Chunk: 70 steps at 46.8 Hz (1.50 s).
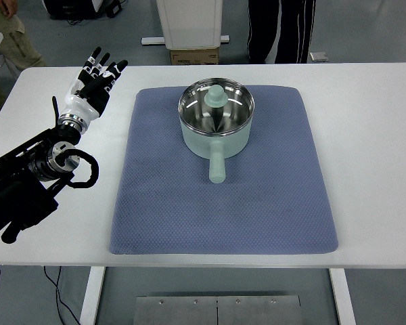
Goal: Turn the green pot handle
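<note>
A round pale-green pot [216, 125] with shiny steel interior is set on a quilted blue mat [223, 196], its stubby cylindrical handle [217, 164] pointed toward 6 o'clock. At 9 o'clock, the left hand [91, 88] is held empty, fingers spread.

My left arm [27, 176] reaches in from the left | my left hand [91, 84] raised, fingers [105, 68] straight and spread, holding nothing

mint-green pot [216, 133], blue-grey quilted mat [223, 196]
</note>
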Motion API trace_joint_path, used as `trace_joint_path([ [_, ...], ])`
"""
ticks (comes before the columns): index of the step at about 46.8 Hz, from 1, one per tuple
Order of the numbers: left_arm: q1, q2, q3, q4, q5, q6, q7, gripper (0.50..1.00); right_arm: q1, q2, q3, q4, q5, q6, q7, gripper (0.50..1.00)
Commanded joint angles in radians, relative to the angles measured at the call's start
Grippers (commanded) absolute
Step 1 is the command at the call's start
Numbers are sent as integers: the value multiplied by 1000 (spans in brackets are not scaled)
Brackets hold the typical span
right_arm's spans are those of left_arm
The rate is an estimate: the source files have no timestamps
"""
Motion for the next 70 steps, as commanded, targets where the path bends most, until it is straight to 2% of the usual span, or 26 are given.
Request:
trace_joint_path([
  [1, 0, 0, 0, 0, 0, 0, 0, 1000, 0, 0, 0, 0, 0, 0, 0, 1000],
  [70, -8, 23, 2, 0, 0, -11, -2, 1000, 0, 0, 0, 0, 0, 0, 0, 1000],
])
